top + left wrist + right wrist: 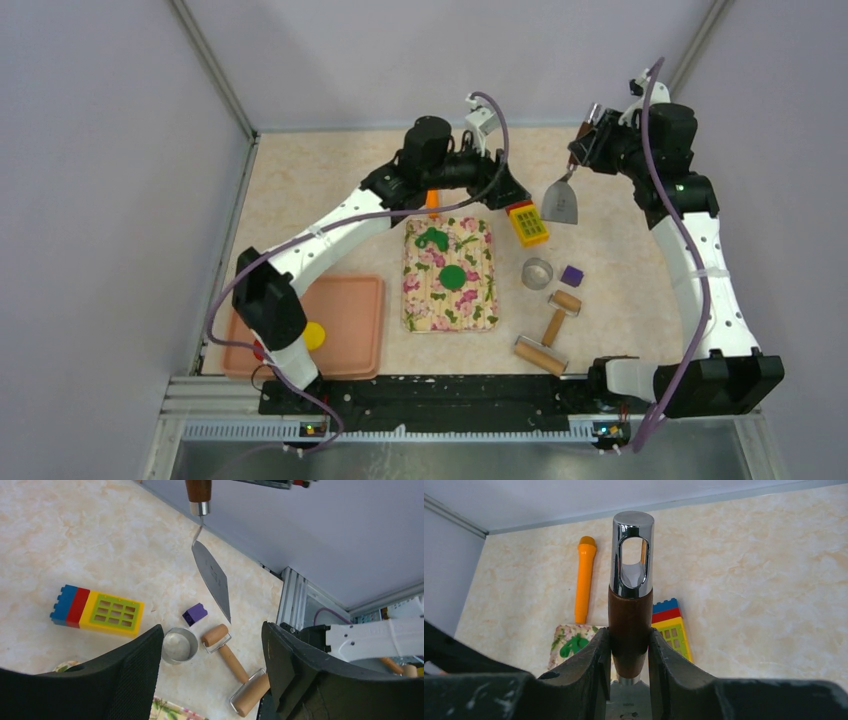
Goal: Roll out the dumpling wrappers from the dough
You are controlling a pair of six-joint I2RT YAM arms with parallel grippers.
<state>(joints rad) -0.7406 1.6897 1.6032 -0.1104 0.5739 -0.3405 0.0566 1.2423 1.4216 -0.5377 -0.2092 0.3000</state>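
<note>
Beige marbled counter [300,200], grey walls around it. Right gripper [629,647] is clenched on the wooden handle of the trowel [562,203], whose blade hangs above the counter at 2 o'clock from the floral mat [450,310]. Left gripper [211,662] is spread wide and grasps nothing; it hovers by the mat's 1 o'clock corner. Dough [432,240], ragged and dark green, lies at the mat's 12 o'clock end. A round green wrapper [452,276] lies near it at 5 o'clock, mid-mat.

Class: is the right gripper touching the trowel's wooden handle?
Touching. In the right wrist view, the right gripper has both fingers pressed against opposite sides of the trowel handle, with no gap.
</note>
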